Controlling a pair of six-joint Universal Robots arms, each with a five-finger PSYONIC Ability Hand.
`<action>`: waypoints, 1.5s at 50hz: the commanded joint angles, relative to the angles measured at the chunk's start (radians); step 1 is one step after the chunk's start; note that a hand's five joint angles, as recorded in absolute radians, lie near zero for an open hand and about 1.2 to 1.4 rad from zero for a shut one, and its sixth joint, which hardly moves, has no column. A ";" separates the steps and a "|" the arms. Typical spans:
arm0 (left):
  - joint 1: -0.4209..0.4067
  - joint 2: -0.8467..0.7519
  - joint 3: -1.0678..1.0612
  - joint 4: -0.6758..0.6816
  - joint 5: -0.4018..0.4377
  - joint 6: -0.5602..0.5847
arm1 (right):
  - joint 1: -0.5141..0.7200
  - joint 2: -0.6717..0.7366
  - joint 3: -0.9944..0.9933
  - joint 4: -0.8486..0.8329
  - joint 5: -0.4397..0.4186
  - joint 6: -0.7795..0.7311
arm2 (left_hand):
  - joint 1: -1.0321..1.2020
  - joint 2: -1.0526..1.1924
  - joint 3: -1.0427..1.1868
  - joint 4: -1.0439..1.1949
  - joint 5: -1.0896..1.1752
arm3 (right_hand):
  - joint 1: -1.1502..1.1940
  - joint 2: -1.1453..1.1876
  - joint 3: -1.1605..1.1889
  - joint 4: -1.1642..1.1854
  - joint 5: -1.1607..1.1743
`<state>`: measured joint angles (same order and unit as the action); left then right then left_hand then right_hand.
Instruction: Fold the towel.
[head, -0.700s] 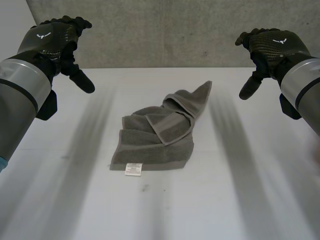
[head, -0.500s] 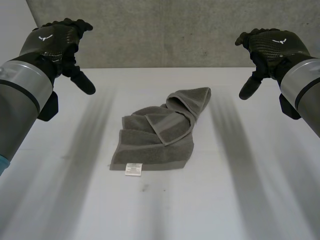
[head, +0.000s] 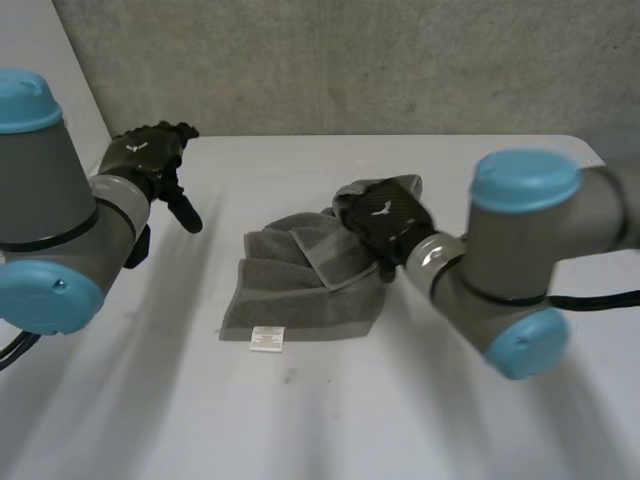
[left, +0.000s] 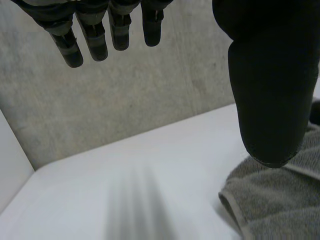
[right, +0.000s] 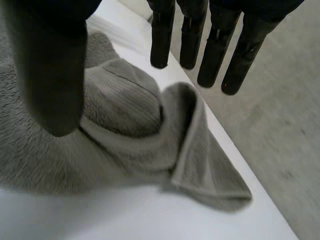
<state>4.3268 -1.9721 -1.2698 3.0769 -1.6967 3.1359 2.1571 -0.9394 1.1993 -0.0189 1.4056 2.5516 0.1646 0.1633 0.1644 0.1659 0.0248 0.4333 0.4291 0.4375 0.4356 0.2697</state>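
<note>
Probably a robotics lab or test cell. A plain white bench stands against a rough grey concrete wall, which rises just past the fingertips of the left hand. Grey arms with light-blue caps reach over the bench.

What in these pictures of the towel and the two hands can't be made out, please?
1. Print on the white label: too small, head view.
2. Far folds of the towel: covered by the right hand, head view.
3. Whether that hand touches the towel: unclear in right wrist view.
4. Rest of the towel, left wrist view: cut off by the edge, partly behind the left hand.
</note>
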 joint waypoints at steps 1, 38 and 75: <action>0.002 -0.036 0.004 0.014 -0.001 0.000 | 0.056 0.183 -0.113 -0.116 -0.037 -0.005 | 0.020 0.021 0.020 0.018 -0.015 | 0.115 0.120 0.111 0.113 0.104; 0.002 -0.036 -0.011 0.032 -0.001 0.000 | 0.076 0.335 -0.268 -0.013 -0.005 -0.051 | 0.020 0.021 0.020 0.018 -0.015 | 0.103 0.107 0.099 0.101 0.092; -0.027 -0.169 -0.036 -0.063 0.118 -0.192 | -0.005 -0.130 0.081 -0.059 0.047 0.194 | 0.052 0.053 0.052 0.050 0.017 | 0.963 0.967 0.959 0.961 0.952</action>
<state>4.3070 -2.1217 -1.3074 3.0737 -1.6457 3.0588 2.1510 -1.0262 1.1912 -0.0748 1.4313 2.7157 0.1850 0.1850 0.1849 0.1846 0.0249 1.2967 1.3077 1.2933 1.3368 1.1239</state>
